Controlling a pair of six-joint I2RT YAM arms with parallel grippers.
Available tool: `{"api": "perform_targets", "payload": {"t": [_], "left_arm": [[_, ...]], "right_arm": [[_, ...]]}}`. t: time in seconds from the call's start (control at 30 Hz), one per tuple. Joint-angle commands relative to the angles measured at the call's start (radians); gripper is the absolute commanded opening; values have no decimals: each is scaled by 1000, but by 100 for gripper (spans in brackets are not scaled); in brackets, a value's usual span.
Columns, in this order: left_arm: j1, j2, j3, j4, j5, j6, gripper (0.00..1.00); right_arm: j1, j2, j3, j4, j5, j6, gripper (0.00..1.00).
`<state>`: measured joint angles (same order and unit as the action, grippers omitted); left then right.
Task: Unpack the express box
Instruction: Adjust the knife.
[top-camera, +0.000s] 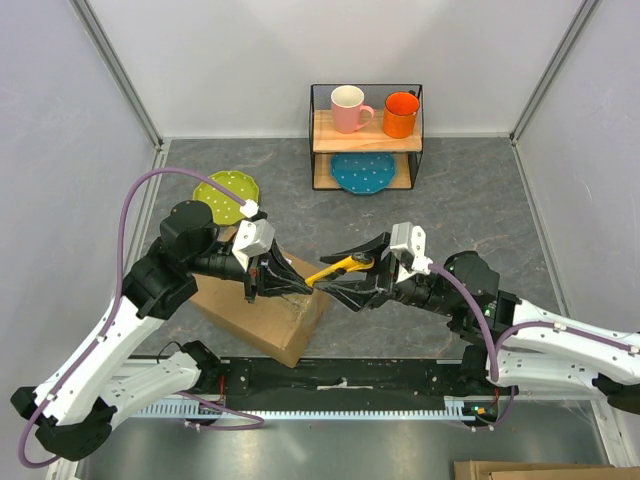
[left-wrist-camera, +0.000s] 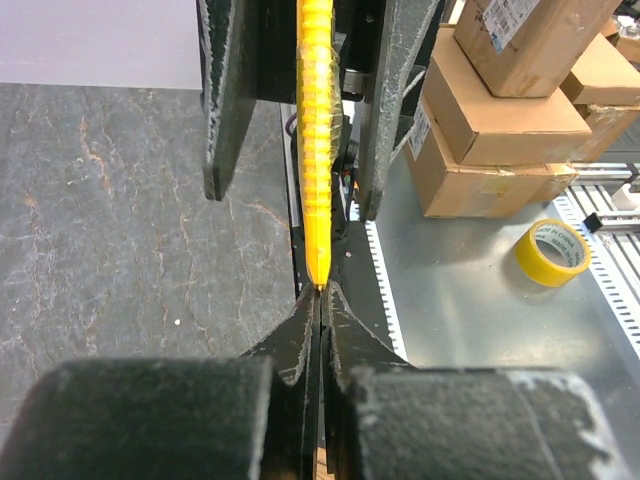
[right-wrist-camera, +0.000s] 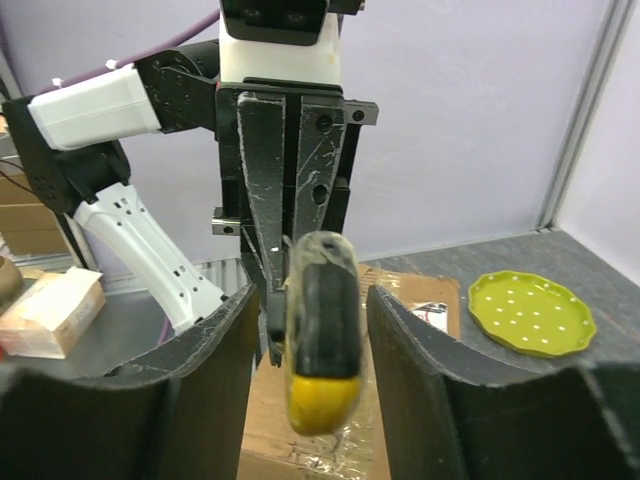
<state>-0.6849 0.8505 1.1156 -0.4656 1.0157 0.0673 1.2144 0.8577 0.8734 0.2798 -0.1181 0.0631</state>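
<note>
The express box (top-camera: 262, 318), a brown carton with a taped seam and a white label (right-wrist-camera: 432, 314), lies on the table under both grippers. A yellow and black utility knife (top-camera: 337, 267) hangs tilted above it. My left gripper (top-camera: 300, 285) is shut on the knife's thin front end (left-wrist-camera: 319, 285). My right gripper (top-camera: 358, 272) faces it and is open. Its fingers (right-wrist-camera: 225, 350) flank the knife's butt (right-wrist-camera: 322, 345) with a gap on each side and do not touch it. In the left wrist view the knife body (left-wrist-camera: 317, 140) runs straight away between the right fingers (left-wrist-camera: 226, 100).
A wire shelf (top-camera: 366, 138) at the back holds a pink mug (top-camera: 349, 109), an orange mug (top-camera: 400, 114) and a blue plate (top-camera: 363, 172). A green plate (top-camera: 227, 194) lies back left. Off the table are stacked cartons (left-wrist-camera: 505, 110) and a yellow tape roll (left-wrist-camera: 552, 252).
</note>
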Motion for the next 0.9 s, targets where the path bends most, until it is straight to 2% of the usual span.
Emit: {"api": "perform_targets", "payload": {"t": [0.0, 0.03, 0.13, 0.17, 0.23, 0.27, 0.4, 0.6, 0.77, 0.87], "left_arm": [[4, -8, 16, 18, 14, -1, 2], [5, -8, 15, 15, 15, 6, 2], [4, -11, 12, 5, 17, 12, 2], [4, -13, 10, 2, 15, 14, 2], [4, -13, 9, -2, 17, 23, 2], [4, -16, 10, -7, 17, 23, 2], [4, -16, 1, -19, 18, 37, 2], [4, -19, 3, -31, 17, 48, 2], [4, -21, 1, -36, 14, 55, 2], [4, -19, 0, -38, 14, 54, 2]], "right_arm": [[-13, 20, 19, 71, -77, 30, 52], [-16, 23, 27, 68, -81, 33, 49], [-26, 30, 26, 84, -97, 41, 27], [-26, 27, 22, 91, -94, 43, 13], [-33, 26, 12, 114, -92, 49, 4], [-35, 27, 9, 122, -92, 53, 2], [-39, 35, -4, 165, -91, 72, 17], [-41, 46, -11, 203, -89, 89, 20], [-42, 21, -13, 217, -78, 96, 35], [-44, 18, -13, 213, -74, 98, 38]]}}
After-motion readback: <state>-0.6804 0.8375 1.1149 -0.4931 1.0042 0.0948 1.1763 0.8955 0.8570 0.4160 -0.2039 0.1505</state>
